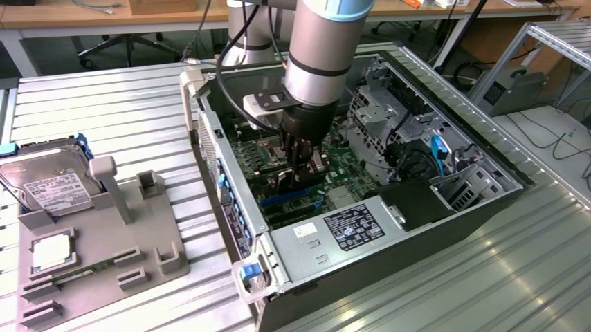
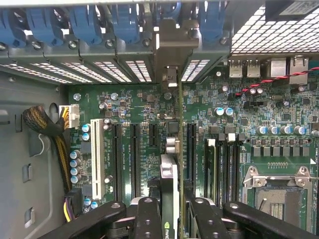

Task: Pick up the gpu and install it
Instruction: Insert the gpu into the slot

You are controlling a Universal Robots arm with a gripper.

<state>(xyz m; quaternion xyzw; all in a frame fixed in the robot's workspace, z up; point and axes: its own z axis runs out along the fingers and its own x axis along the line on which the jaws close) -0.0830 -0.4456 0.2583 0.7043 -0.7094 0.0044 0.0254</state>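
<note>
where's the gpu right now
Inside the open computer case, mid exterior view, the gpu stands on edge in the claw, over black slots on the motherboard.

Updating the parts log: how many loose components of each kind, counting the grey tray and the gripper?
hard drive: 1, on the grey tray
silver square chip: 1, on the tray
green memory stick: 1, on the tray
gpu: 1, held in the gripper
Total: 4

gpu [image 2: 169,175] was thin and dark, standing up on its edge over the green motherboard [image 2: 279,107], metal bracket end by the rear slots [image 2: 124,69].
</note>
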